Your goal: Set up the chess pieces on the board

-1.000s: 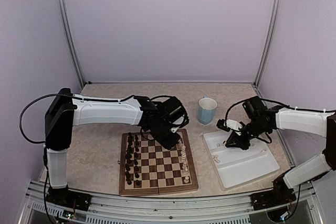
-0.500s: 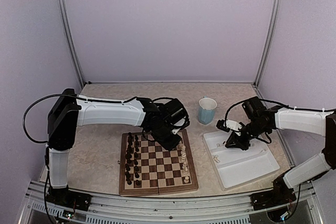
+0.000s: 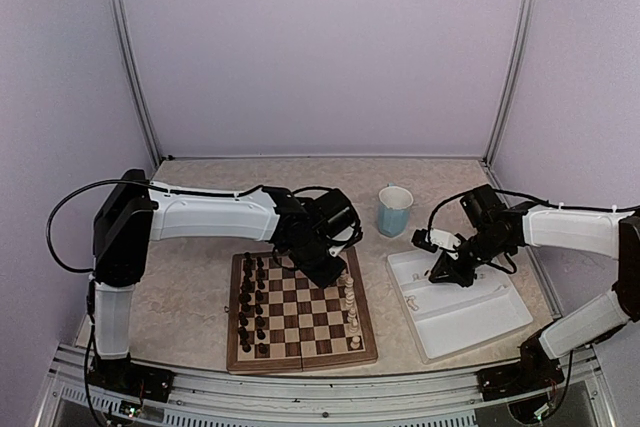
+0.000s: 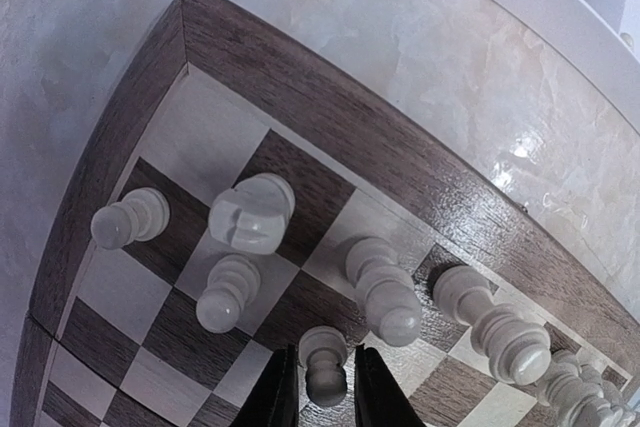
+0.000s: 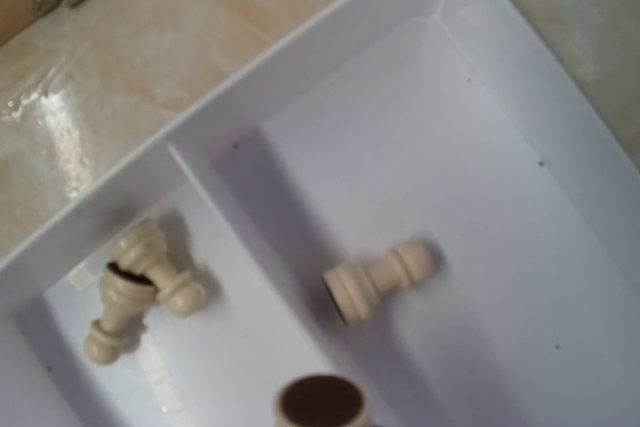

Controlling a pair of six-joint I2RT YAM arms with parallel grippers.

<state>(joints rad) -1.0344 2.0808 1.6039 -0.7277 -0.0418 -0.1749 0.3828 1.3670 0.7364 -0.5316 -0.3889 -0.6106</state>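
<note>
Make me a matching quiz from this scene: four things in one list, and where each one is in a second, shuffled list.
Things:
1. blue mug
2. dark pieces
3. toppled cream pieces
4. left pincer

Places:
A. in the white tray
B. on the bare tabletop
C. standing on the board's left side
D. above the board's far right corner

Pairs: 1-B, 2-C, 3-A, 4-D

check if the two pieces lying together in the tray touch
Touching. The right wrist view shows the pieces crossed in the tray, one resting on the other, no gap.
</note>
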